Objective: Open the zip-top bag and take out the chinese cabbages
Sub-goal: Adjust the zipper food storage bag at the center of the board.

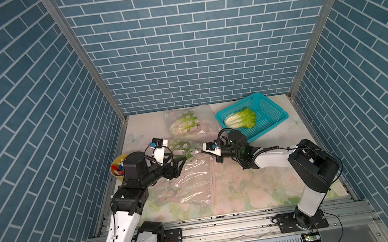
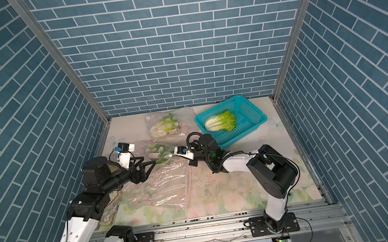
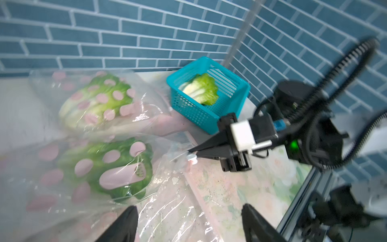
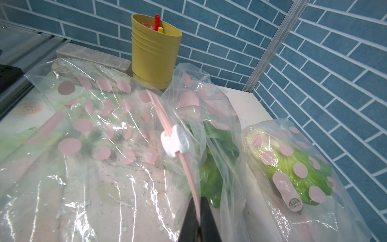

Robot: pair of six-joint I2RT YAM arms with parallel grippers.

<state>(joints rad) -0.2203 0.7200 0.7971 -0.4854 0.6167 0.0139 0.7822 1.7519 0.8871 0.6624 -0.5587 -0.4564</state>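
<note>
Entry: chinese cabbages, three heads. One (image 1: 240, 119) lies loose in the teal basket (image 1: 271, 107) at the worktop's back right. Two are still inside spotted zip-top bags, far (image 1: 184, 125) and near (image 1: 179, 149). The right tool (image 4: 198, 202) is clamped on the near bag's pink zip strip (image 4: 186, 167), probably to anchor it behind the white slider (image 4: 176, 143); both wrist views show that pinch. The left tool (image 3: 188, 207) hovers over a flat bag (image 1: 190, 180), jaws apart and holding nothing, seemingly placed to take the slider; its wrist view and the top views show the gap plainly
</note>
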